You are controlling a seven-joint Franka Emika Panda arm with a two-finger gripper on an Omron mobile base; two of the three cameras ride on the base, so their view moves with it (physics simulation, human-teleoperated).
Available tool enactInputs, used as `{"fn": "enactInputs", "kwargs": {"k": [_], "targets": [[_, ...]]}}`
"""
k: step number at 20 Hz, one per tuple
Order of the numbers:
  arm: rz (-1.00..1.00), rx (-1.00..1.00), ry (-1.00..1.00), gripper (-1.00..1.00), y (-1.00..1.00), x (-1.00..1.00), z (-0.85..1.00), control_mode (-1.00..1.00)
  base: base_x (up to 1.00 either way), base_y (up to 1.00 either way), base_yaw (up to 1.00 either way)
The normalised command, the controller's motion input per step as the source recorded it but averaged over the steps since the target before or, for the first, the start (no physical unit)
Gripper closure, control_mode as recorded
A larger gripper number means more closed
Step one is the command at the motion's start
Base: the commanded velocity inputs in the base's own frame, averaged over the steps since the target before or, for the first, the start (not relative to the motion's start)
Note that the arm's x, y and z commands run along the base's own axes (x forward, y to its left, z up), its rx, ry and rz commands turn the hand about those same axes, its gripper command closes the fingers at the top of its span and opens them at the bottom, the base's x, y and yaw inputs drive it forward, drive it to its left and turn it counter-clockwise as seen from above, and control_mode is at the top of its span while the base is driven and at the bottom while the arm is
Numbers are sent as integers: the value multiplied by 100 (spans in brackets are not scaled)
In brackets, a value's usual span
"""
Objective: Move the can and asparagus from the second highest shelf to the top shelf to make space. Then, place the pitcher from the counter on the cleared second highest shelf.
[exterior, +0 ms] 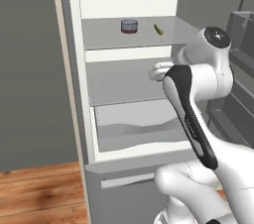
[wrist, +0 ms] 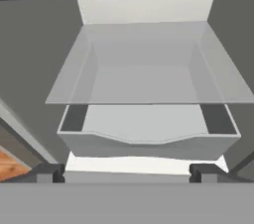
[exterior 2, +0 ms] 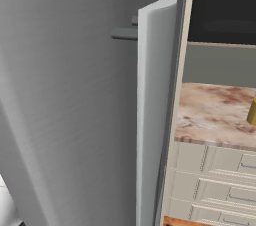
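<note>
My tool (wrist: pixel 127 171) stands spread as wide as it goes and holds nothing, its two dark tips flanking the front of the fridge, because both small things are already up on the top shelf (exterior: pixel 106 37). The can (exterior: pixel 129 26), a squat grey metal cylinder with a dark red band, stands upright there, and the asparagus (exterior: pixel 158 29), a thin olive-green stick, lies just beside it, apart from it, on the side toward the fridge's hinge wall. Below the top shelf, the second highest shelf (exterior: pixel 124 86) is a flat, grey, translucent panel with a thin grey front edge, and it looks bare, which I judge leaves room for something tall. The pitcher (exterior 2: pixel 252 112) shows as a yellow sliver on the worktop (exterior 2: pixel 215 112), mottled reddish-brown stone over cream drawers, well apart from the top shelf, beyond the smooth grey fridge door (exterior 2: pixel 75 100).
</note>
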Motion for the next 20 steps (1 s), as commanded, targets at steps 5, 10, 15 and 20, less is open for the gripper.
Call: {"fn": "enactInputs", "kwargs": {"k": [5, 10, 15, 20], "targets": [[1, -6, 10, -100, 0, -24, -29, -100, 0, 0, 0], [0, 0, 1, -100, 0, 0, 0, -100, 0, 0, 0], [0, 0, 0, -100, 0, 0, 0, -100, 0, 0, 0], [0, 0, -1, -100, 0, 0, 0, -100, 0, 0, 0]]}}
